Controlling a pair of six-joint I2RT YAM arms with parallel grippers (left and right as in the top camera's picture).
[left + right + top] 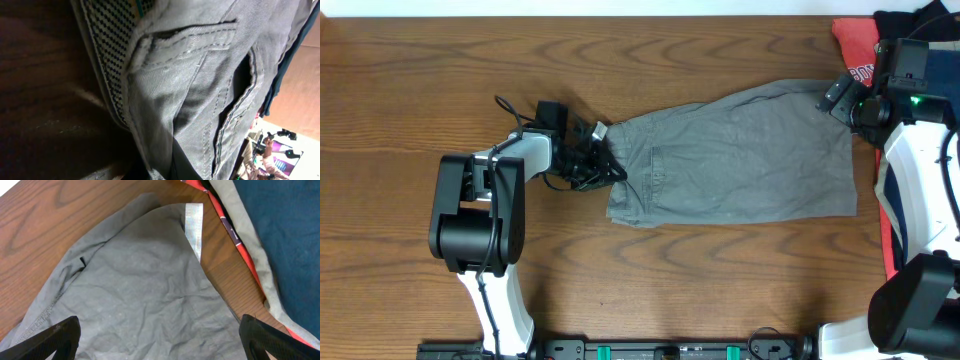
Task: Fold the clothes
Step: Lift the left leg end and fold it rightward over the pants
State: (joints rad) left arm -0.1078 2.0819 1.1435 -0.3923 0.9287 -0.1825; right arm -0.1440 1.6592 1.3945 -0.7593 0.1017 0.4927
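The grey shorts lie spread flat across the middle of the table, waistband end to the left. My left gripper is at that left edge, shut on the fabric. The left wrist view is filled with the shorts, showing a stitched pocket and the patterned inner waistband. My right gripper hovers over the shorts' far right corner. In the right wrist view its fingers are wide open and empty above the grey cloth, which shows a white label.
Other garments are piled at the right table edge: a coral-red one, a black one and a navy one. The navy cloth and a red edge also show in the right wrist view. Bare wood lies to the left.
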